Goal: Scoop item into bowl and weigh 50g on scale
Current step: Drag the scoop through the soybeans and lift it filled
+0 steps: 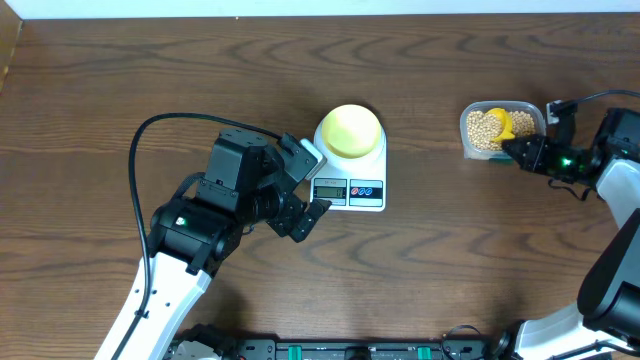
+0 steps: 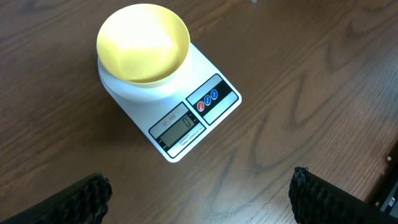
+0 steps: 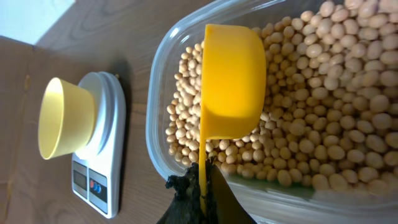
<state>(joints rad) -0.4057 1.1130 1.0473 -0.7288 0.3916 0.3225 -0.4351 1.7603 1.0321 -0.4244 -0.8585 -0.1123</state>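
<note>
The pale-yellow bowl (image 1: 350, 130) stands empty on the white scale (image 1: 352, 192); both also show in the left wrist view, bowl (image 2: 143, 43) and scale (image 2: 193, 118), and in the right wrist view, bowl (image 3: 62, 118) and scale (image 3: 102, 162). Tan beans (image 1: 483, 130) fill a clear plastic tub (image 1: 466, 140) at the right. My right gripper (image 3: 202, 186) is shut on the handle of a bright yellow scoop (image 3: 233, 81), whose cup lies among the beans (image 3: 323, 112). My left gripper (image 2: 199, 199) is open and empty, just to the left of the scale.
The tub (image 3: 155, 118) sits about a hand's width to the right of the scale. The dark wooden table (image 1: 120, 80) runs wide on all sides. A black cable (image 1: 150, 150) loops over the left arm.
</note>
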